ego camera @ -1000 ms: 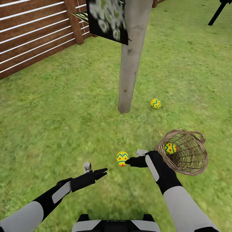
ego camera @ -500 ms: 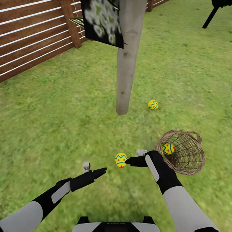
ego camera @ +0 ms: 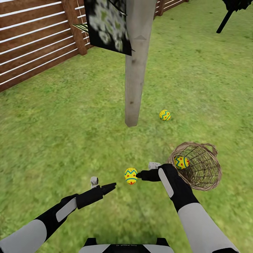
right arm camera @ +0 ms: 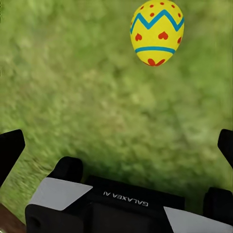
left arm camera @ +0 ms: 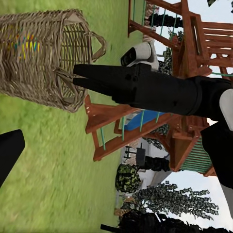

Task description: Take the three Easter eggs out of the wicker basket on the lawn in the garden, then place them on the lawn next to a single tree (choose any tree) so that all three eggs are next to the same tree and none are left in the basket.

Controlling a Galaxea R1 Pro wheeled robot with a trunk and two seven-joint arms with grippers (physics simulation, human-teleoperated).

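Lawn (ego camera: 70,119): green, slightly patchy grass. On it: pale tree trunk (ego camera: 135,70), centre far; one Easter egg (ego camera: 164,115) just right of the trunk's foot; wicker basket (ego camera: 200,172), near right, upright with its mouth open upward; brown slat fence (ego camera: 31,45) bounding the far left.

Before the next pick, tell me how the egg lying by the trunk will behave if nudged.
The egg is rounded and smooth, so it will probably roll. The lawn looks flat and grassy, likely stopping it soon.
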